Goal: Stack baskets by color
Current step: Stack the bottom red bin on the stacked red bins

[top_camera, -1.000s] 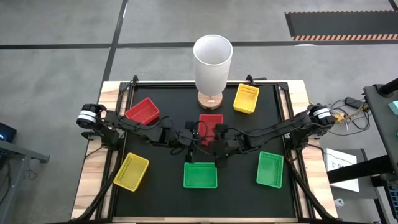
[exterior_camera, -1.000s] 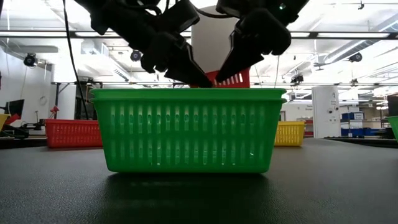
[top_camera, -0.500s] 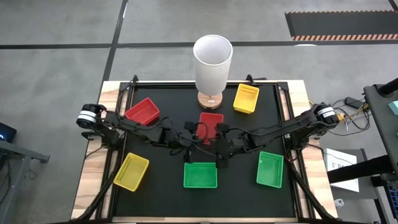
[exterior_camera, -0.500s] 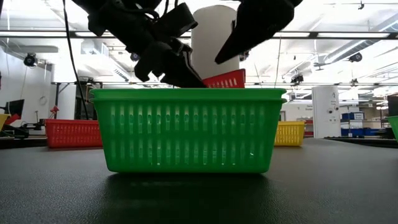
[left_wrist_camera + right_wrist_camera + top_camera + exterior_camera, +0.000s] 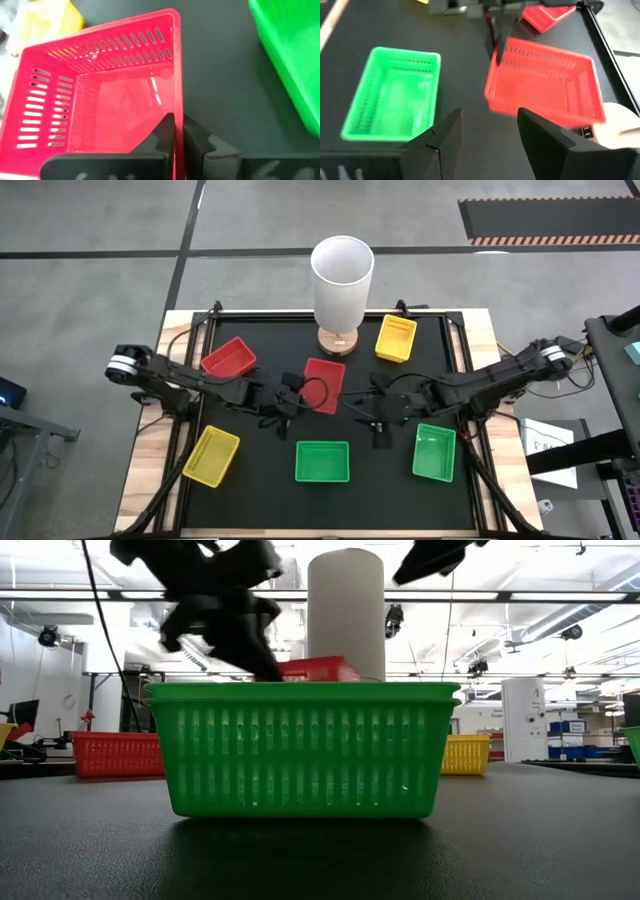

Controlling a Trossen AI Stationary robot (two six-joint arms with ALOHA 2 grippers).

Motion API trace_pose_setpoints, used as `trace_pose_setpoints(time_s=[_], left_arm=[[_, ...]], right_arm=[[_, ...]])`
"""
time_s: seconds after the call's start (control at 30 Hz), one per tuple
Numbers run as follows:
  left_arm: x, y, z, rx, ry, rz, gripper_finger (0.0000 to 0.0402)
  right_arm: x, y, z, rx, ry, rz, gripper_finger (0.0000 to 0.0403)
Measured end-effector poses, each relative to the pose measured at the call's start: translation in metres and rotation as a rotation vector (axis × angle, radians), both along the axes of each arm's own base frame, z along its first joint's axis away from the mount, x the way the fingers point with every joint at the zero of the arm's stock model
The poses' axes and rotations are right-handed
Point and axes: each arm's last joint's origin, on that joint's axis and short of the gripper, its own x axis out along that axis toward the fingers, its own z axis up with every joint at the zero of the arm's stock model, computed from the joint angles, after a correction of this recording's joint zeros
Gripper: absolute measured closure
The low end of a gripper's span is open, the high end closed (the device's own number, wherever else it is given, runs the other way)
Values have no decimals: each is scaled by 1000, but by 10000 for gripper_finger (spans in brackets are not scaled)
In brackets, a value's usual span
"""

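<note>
A red basket (image 5: 324, 384) sits mid-table with my left gripper (image 5: 296, 400) shut on its wall; the low view shows its rim (image 5: 320, 667) behind a green basket (image 5: 300, 750). My right gripper (image 5: 487, 135) stands open, apart from the red basket, toward the table's right (image 5: 378, 422). A second red basket (image 5: 228, 360) rests at the far left. Yellow baskets lie at the far right (image 5: 396, 338) and near left (image 5: 211, 456). Green baskets sit at the near centre (image 5: 322, 461) and near right (image 5: 434, 452). My left gripper pinches one side wall of the red basket (image 5: 175, 107) near its near-left corner, one finger inside the basket and one outside. The fingers slant down from the table's left. The green basket hides the red one's underside, so whether it is clear of the table does not show.
A tall white cylinder (image 5: 342, 278) on a wooden base stands at the far centre, just behind the held red basket. The black mat ends at a raised frame (image 5: 455, 350) on each side. Cables trail along both arms.
My right gripper has opened, let go of the red basket, and gone up and toward the table's right edge. My left gripper has shut on the basket's wall and drawn it a little toward the table's left; the basket, tipped half a second ago, sits nearer level.
</note>
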Motion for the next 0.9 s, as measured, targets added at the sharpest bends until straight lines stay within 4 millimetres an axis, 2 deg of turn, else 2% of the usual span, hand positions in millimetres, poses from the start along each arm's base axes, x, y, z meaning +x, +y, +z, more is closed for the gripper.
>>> trace_pose_setpoints(time_s=[0.2, 0.37, 0.73, 0.9], left_arm=[[-37, 5, 12, 26, 185, 4, 401], [-60, 6, 14, 81, 272, -64, 402], [-78, 8, -34, 67, 437, -66, 402], [-81, 8, -42, 53, 472, -80, 402]], right_arm=[[-28, 9, 7, 26, -31, 50, 232], [-46, 12, 0, 65, -40, 46, 236], [-56, 10, -44, 122, -96, 30, 236], [-57, 10, -52, 150, -94, 6, 236]])
